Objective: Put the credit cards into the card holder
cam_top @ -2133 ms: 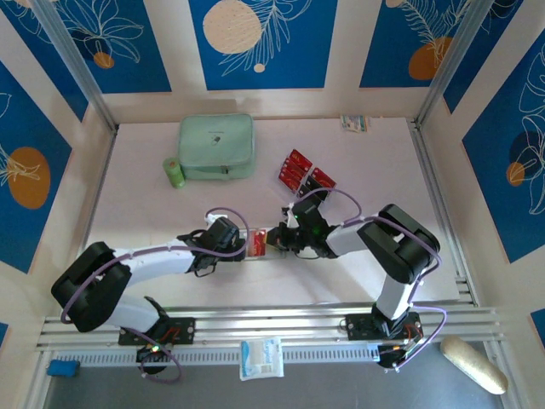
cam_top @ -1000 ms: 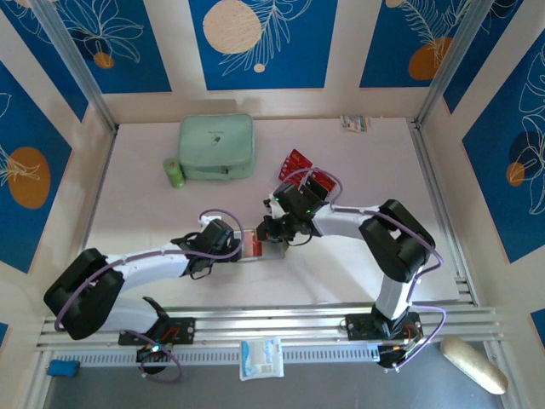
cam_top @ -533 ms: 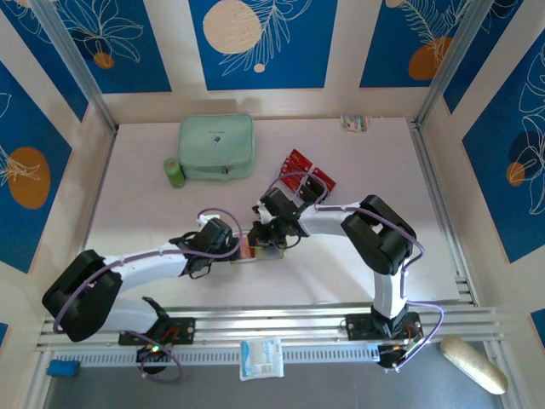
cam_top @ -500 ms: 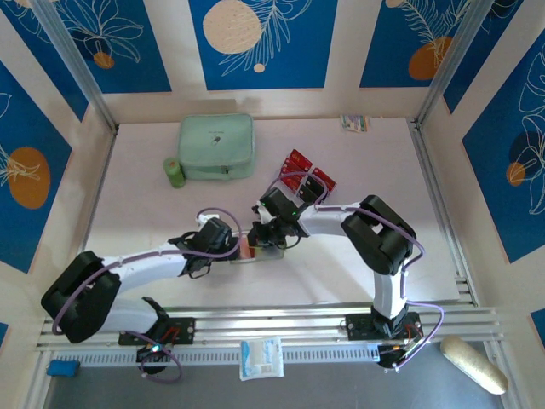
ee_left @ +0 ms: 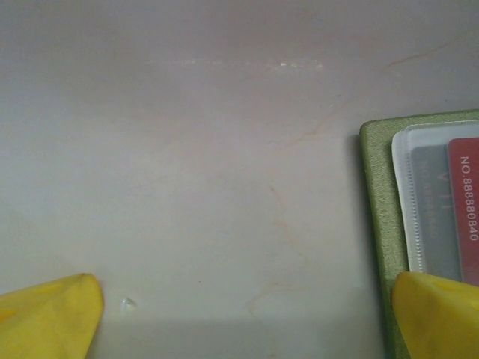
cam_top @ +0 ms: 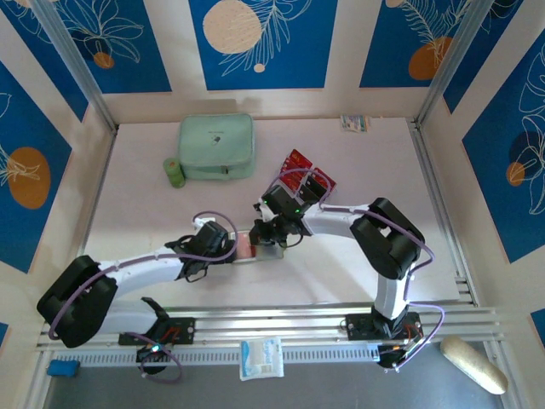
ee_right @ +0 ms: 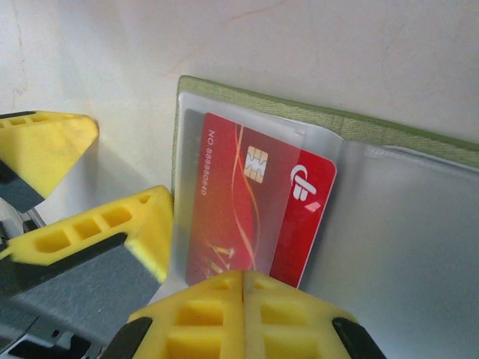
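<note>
The olive-green card holder (ee_right: 314, 116) lies open on the table, pale silvery inside up. A red credit card (ee_right: 239, 209) sits partly inside its clear left pocket, with the right strip sticking out. My right gripper (ee_right: 243, 295) is shut with nothing between the fingers, its tips against the card's near edge. My left gripper (ee_left: 239, 321) is open, and one yellow fingertip (ee_left: 438, 314) rests on the holder's (ee_left: 378, 217) outer edge. From above, both grippers (cam_top: 235, 247) (cam_top: 271, 235) meet at the holder (cam_top: 262, 252). More red credit cards (cam_top: 300, 164) lie behind the right arm.
A large mint-green zip case (cam_top: 216, 146) sits at the back left with a small green roll (cam_top: 174, 173) beside it. A small packet (cam_top: 354, 123) lies at the back wall. The table (cam_top: 153, 213) is walled on three sides.
The right gripper has pushed a little leftward over the holder, and the red card has slid further into the pocket. The left gripper stayed open at the holder's edge.
</note>
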